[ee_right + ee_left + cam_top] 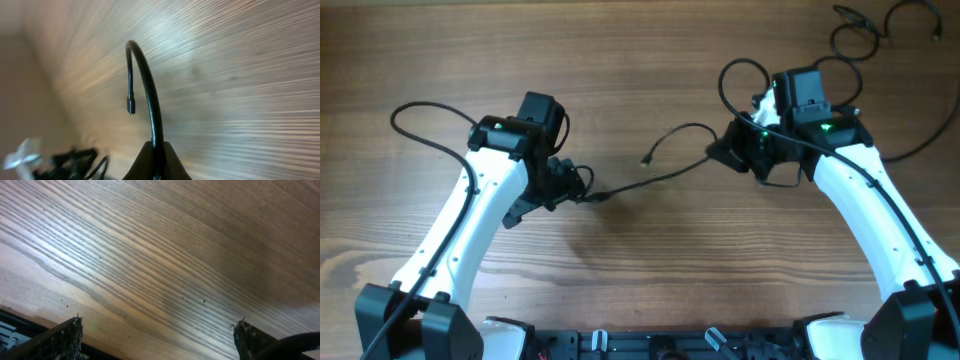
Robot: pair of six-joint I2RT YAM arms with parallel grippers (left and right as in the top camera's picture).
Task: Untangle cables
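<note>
I count one cable (660, 180) stretched across the surface (640, 70), from 9 to 3 o'clock. The right end effector (156, 152) is clenched on it. The left end effector (159, 330) is released, beside one small tangle (580, 183). Two loose loops (855, 32) lie at 1 o'clock.

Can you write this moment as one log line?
left hand: open | right hand: shut on cable | plug end: loose
</note>
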